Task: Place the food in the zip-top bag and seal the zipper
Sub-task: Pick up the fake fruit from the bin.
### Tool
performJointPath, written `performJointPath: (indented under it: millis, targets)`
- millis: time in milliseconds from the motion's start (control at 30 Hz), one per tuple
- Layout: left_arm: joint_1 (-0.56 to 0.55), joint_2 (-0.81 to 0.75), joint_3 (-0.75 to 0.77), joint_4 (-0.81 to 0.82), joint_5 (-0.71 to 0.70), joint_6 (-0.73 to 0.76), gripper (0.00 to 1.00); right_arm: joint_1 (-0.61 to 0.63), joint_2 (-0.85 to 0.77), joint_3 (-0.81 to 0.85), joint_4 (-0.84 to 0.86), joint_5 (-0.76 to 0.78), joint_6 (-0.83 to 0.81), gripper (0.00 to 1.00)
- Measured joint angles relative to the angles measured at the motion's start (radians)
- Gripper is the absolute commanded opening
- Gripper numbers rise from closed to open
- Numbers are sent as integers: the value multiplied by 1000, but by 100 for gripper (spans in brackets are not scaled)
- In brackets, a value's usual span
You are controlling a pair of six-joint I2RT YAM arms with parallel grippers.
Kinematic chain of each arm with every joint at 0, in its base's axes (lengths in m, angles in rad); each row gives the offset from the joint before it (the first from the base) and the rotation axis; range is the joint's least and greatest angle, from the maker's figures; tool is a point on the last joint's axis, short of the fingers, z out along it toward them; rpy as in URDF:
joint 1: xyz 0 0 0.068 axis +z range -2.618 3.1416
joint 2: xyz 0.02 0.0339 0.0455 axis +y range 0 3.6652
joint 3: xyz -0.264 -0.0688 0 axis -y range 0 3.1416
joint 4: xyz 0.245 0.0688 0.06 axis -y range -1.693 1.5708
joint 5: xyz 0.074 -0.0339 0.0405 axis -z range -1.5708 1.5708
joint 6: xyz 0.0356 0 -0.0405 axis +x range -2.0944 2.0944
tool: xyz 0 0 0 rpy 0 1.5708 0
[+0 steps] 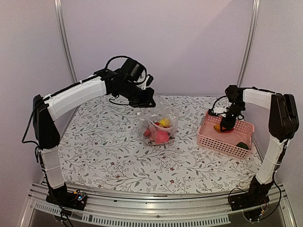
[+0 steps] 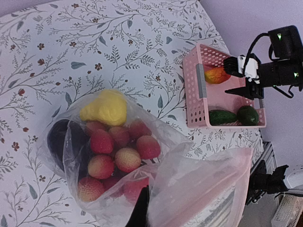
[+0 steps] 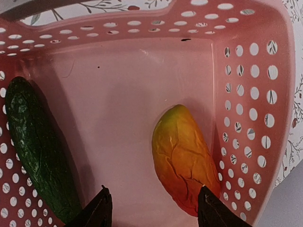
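The zip-top bag (image 1: pixel 158 124) hangs mouth-up at mid-table, with my left gripper (image 1: pixel 143 100) shut on its upper edge. In the left wrist view the bag (image 2: pixel 189 156) holds a yellow lemon-like piece (image 2: pixel 105 108), several red round ones (image 2: pixel 118 151) and a dark eggplant (image 2: pixel 59 137). A faint pinkish band, the zipper (image 2: pixel 203 201), crosses the near flap. My right gripper (image 3: pixel 154 201) is open, low inside the pink basket (image 3: pixel 246 94). Its right finger overlaps the orange-red piece (image 3: pixel 187 158); its left finger stands apart from it. A green cucumber (image 3: pixel 35 151) lies to the left.
The pink basket (image 1: pixel 227 137) stands at the table's right side, close to the edge. Two green pieces (image 2: pixel 222 117) lie at its near end in the left wrist view. The tablecloth (image 1: pixel 104 146) has a leaf print. Metal posts rise at the back corners.
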Motion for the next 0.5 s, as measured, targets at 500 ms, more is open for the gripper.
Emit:
performJointPath:
  millis: [500]
  targets:
    - [0, 0, -6, 1, 1, 0, 0, 13, 128, 0, 151, 174, 20, 58]
